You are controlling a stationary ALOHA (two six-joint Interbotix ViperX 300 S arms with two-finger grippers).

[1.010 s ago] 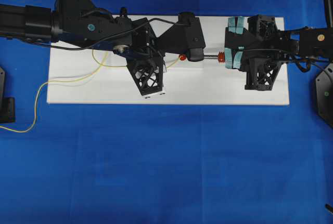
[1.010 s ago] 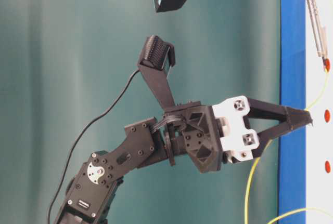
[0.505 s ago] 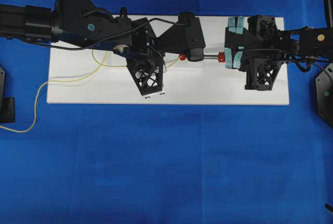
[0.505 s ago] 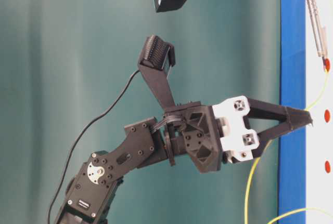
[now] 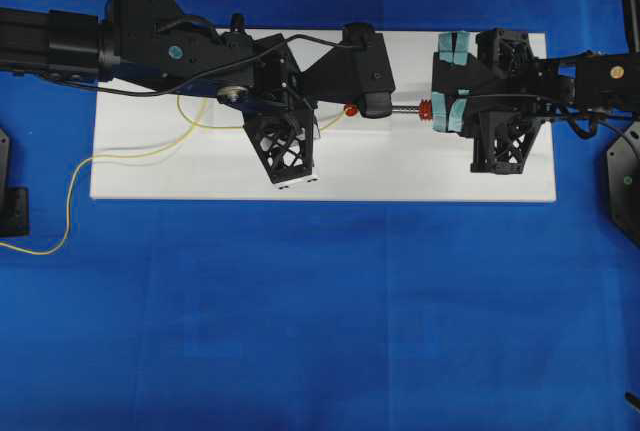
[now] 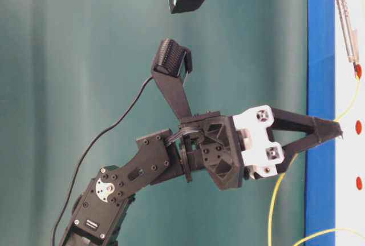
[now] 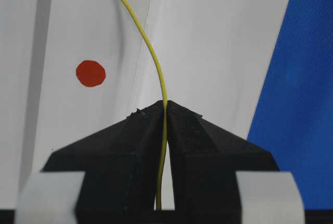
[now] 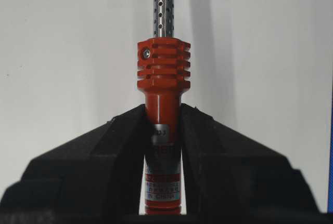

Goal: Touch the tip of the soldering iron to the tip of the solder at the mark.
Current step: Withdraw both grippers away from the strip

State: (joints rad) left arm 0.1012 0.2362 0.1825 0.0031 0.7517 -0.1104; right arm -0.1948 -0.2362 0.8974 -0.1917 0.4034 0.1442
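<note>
Left gripper [image 7: 165, 110] pinching yellow solder wire [image 7: 151, 52], right gripper [image 8: 162, 125] clamped on soldering iron [image 8: 163, 78], both tips aimed at red mark [image 6: 358, 71] for contact.

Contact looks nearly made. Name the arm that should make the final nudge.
Probably right: the right gripper clamps the rigid soldering iron, whose tip sits at the mark. The left gripper pinches the solder, which would flex.
</note>
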